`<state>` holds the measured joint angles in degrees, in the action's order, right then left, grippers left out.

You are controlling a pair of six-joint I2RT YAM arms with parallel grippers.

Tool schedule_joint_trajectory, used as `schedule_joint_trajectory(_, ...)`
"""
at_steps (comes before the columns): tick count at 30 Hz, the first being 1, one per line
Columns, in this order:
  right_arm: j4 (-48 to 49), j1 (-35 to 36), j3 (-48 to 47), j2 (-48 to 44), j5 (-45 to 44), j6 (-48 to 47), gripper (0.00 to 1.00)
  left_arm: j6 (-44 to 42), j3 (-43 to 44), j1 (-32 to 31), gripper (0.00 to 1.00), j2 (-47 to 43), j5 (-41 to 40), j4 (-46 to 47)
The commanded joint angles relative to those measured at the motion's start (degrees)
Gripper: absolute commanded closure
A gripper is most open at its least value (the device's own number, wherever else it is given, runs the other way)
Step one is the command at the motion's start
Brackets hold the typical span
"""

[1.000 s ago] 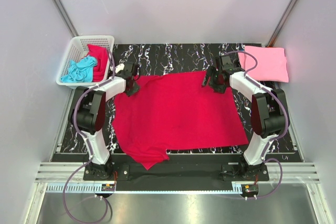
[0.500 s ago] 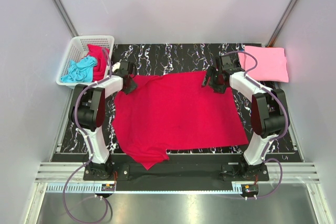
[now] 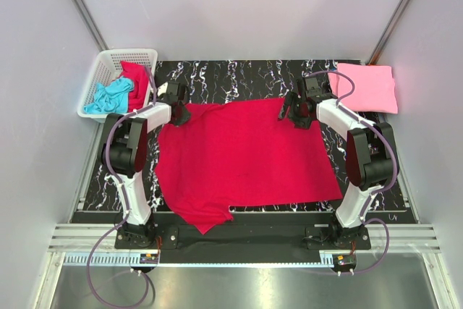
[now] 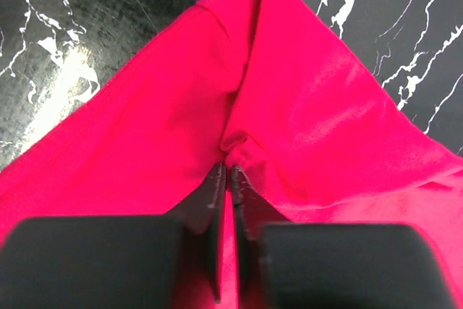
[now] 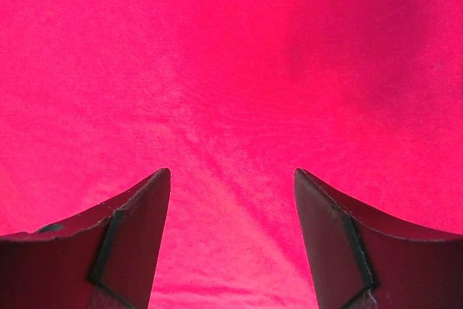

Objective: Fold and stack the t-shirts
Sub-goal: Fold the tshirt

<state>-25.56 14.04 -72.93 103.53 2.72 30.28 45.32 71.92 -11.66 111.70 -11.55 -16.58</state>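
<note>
A crimson red t-shirt lies spread flat over the black marble table. My left gripper is shut on its far left corner, pinching a raised fold of red cloth between the fingertips. My right gripper is open over the shirt's far right corner, its jaws wide apart just above the flat red cloth. A folded light pink t-shirt lies at the far right. A turquoise shirt and a red shirt sit in the basket.
A white lattice basket stands off the table's far left corner. The shirt's near left part hangs over the table's front edge. Grey walls close in on three sides.
My left gripper has moved a little toward the far left, drawing the shirt's corner outward. The right gripper has stayed in place.
</note>
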Motion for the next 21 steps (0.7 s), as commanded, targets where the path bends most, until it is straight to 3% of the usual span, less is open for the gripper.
schedule_joint_trajectory(1,0.69,0.02,0.33,-1.40,0.97,0.57,0.25,-0.76,1.82,0.15,1.00,-0.43,0.74,1.99)
schedule_joint_trajectory(10,0.51,0.02,-0.90,-0.87,-1.05,0.39,0.25,-0.32,-1.78,0.06,1.00,-8.95,0.48,0.93)
schedule_joint_trajectory(16,-3.25,-0.77,-7.65,2.29,-6.31,-0.14,0.24,-2.08,-2.40,0.06,1.00,-14.75,-0.40,0.06)
schedule_joint_trajectory(21,-6.25,-8.13,-15.91,10.45,-6.41,-0.04,0.27,-1.29,-3.80,0.06,1.00,-17.21,-0.14,-0.65)
